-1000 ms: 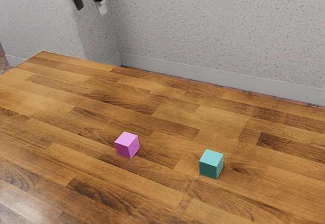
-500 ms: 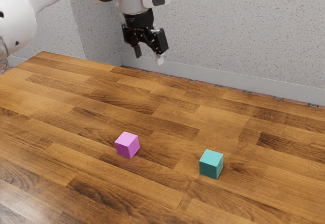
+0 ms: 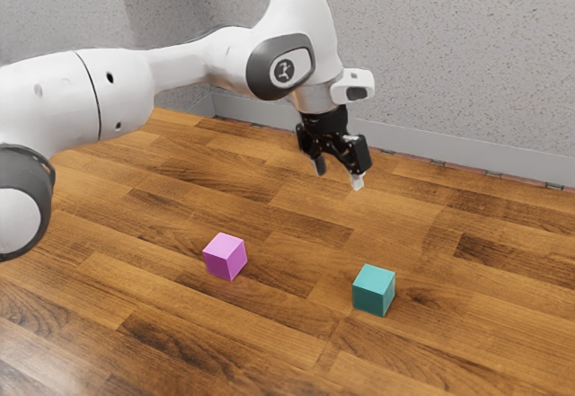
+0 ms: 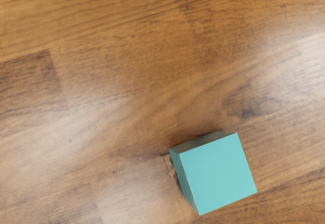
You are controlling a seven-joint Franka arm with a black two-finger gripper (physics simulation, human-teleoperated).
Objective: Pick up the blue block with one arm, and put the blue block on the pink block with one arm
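Exterior view: the claw (image 3: pixel 339 172) is held above the table (image 3: pixel 126 198), fingers spread, with nothing gripped between them. The blue block (image 3: pixel 374 289) is seen resting on the table, below the claw and well apart from it. The pink block (image 3: pixel 225 255) is set apart from the blue block, toward the exterior view's left. Both blocks are untouched.

White arm (image 3: pixel 162 64), grey joints, black end effector (image 3: pixel 338 168)
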